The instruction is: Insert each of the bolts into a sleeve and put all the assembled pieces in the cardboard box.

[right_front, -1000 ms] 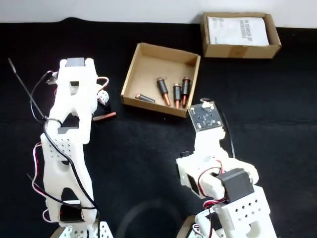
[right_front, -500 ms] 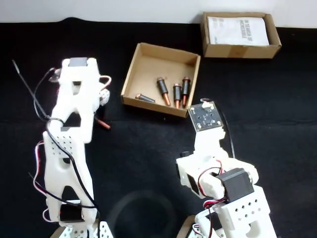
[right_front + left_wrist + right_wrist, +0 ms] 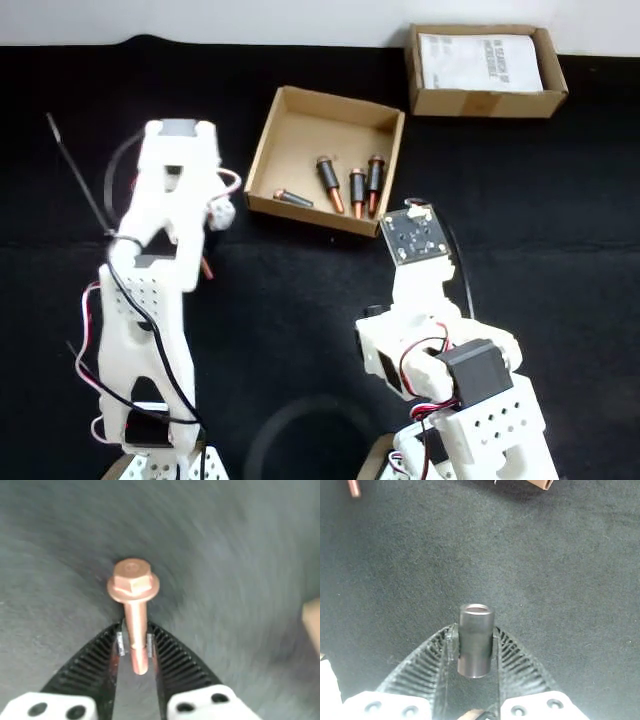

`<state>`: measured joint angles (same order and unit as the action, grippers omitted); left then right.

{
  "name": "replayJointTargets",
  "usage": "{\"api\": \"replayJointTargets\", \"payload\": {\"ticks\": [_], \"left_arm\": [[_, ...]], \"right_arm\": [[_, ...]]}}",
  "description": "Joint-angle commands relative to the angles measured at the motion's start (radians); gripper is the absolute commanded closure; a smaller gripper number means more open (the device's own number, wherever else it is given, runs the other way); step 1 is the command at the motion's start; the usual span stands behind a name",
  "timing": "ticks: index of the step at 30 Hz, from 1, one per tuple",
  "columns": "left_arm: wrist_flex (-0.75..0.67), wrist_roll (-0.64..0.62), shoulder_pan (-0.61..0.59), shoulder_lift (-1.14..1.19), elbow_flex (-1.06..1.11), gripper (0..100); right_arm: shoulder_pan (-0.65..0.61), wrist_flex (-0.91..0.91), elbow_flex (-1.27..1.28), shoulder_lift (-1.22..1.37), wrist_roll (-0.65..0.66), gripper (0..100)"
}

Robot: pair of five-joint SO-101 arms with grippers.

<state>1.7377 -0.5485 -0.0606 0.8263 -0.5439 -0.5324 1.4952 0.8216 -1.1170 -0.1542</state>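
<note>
I can't read anything: the print on the paper sheet (image 3: 480, 62) in the far box (image 3: 487, 102) is too small.

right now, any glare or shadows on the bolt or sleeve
Left wrist view: the bolt has a soft sheen on its head, with a dim shadow on the mat beside it. Right wrist view: the sleeve is bright at its rim and casts no hard shadow.

Open table (image 3: 290, 310) before cardboard box (image 3: 310, 130)

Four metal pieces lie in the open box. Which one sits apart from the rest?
The piece by the box's left wall, lying crosswise; the other three lie side by side.
</note>
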Motion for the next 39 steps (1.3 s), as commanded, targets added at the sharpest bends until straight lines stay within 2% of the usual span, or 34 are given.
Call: {"api": "replayJointTargets", "payload": {"ticks": [1, 6, 9, 12, 19, 22, 26, 34, 39], "left_arm": [[0.014, 0.212, 0.093, -0.110, 0.065, 99], [0.009, 0.370, 0.125, -0.134, 0.108, 99], [0.009, 0.371, 0.122, -0.136, 0.108, 99], [0.014, 0.367, 0.114, -0.139, 0.110, 99], [0.015, 0.338, 0.085, -0.142, 0.116, 78], [0.012, 0.338, 0.082, -0.142, 0.110, 73], [0.003, 0.339, 0.082, -0.133, 0.099, 73], [-0.157, 0.336, 0.058, -0.131, 0.102, 73], [-0.178, 0.336, 0.047, -0.131, 0.102, 73]], "right_arm": [[0.007, -0.012, -0.002, -0.018, 0.009, 99.2], [0.008, -0.012, -0.002, -0.018, 0.009, 99.2], [0.008, -0.012, -0.002, -0.018, 0.009, 99.2], [0.008, -0.005, -0.002, -0.018, 0.075, 99.2], [0.010, -0.008, -0.004, -0.016, 0.081, 99.2], [0.010, -0.007, -0.004, -0.016, 0.080, 99.2], [0.010, -0.007, -0.004, -0.016, 0.080, 99.2], [0.010, -0.010, -0.004, -0.016, 0.080, 99.2], [0.044, -0.018, -0.004, -0.016, 0.083, 99.2]]}}
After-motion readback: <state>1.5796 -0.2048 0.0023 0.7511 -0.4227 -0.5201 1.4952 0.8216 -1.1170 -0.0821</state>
